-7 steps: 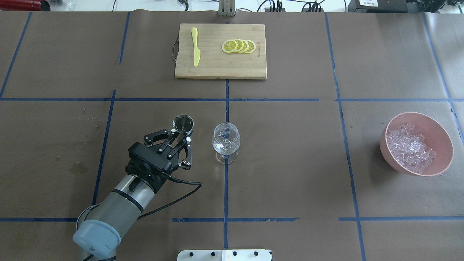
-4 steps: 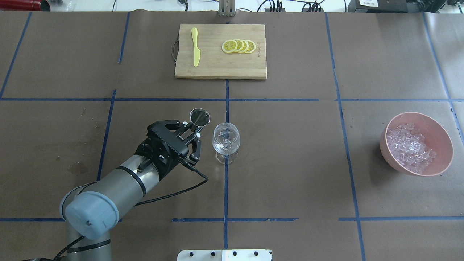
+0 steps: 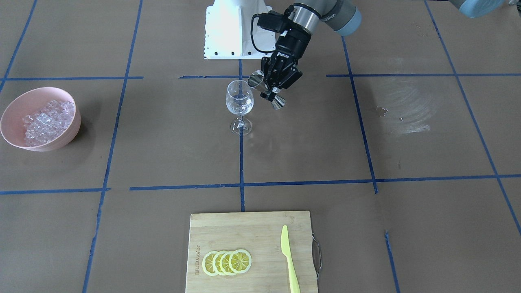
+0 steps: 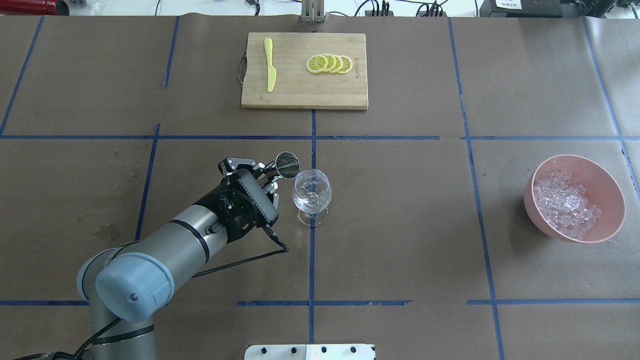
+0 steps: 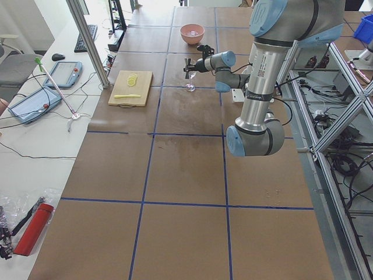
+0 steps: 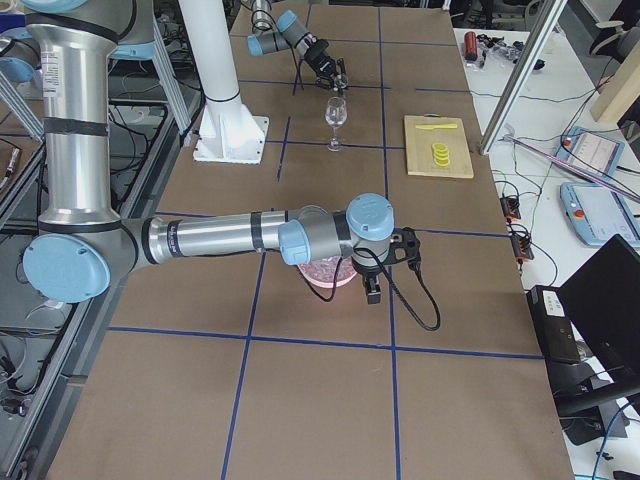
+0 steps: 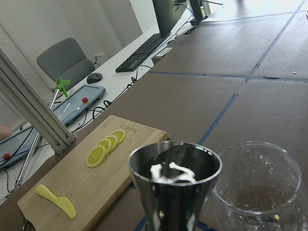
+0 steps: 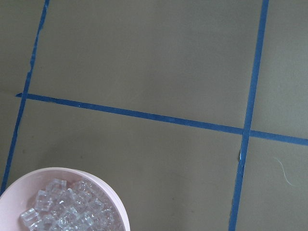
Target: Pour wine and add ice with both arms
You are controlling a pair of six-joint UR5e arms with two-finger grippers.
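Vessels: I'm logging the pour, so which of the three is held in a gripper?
The metal jigger, in the left gripper; the wine glass and pink bowl stand on the table.

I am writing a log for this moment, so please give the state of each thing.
Left gripper: shut on the measuring cup.
Measuring cup: tilted toward the wine glass, beside its rim.
Wine glass: upright, ice inside.
Bowl: upright, holding ice.
Lemon slices: overlapping on the cutting board.
Knife: lying flat on the cutting board.
Right gripper: near the bowl; open or shut cannot be told.
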